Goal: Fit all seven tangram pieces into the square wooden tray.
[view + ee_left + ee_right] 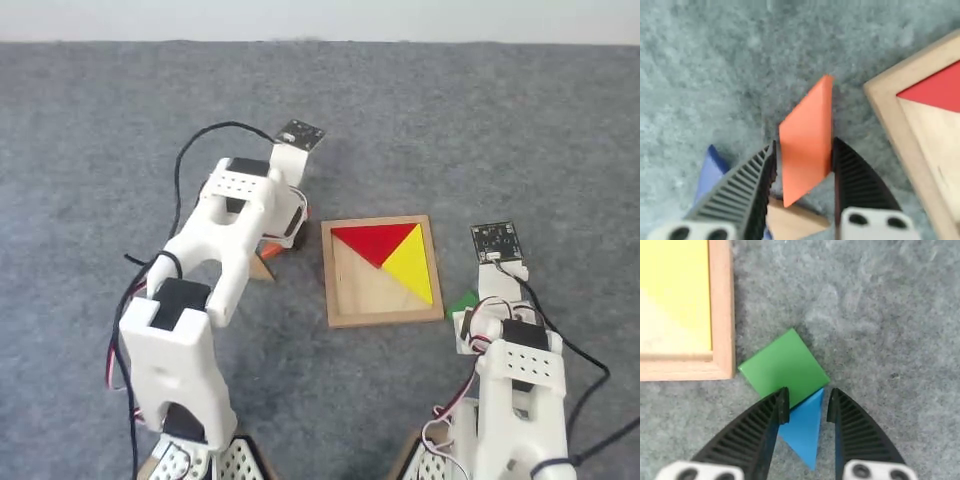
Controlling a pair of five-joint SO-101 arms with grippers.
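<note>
Two hands, two states: your left hand is closing on the orange piece; your right hand gapes astride the blue triangle.

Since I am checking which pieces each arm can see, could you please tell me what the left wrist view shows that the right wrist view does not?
Left wrist view: an orange piece between the left jaws, a dark blue piece and a wood-coloured piece near them, and the red piece in the wooden tray. Right wrist view: a green square touching a blue triangle below the open right jaws, and the yellow piece in the tray. Both: the tray's rim and the grey mat.
</note>
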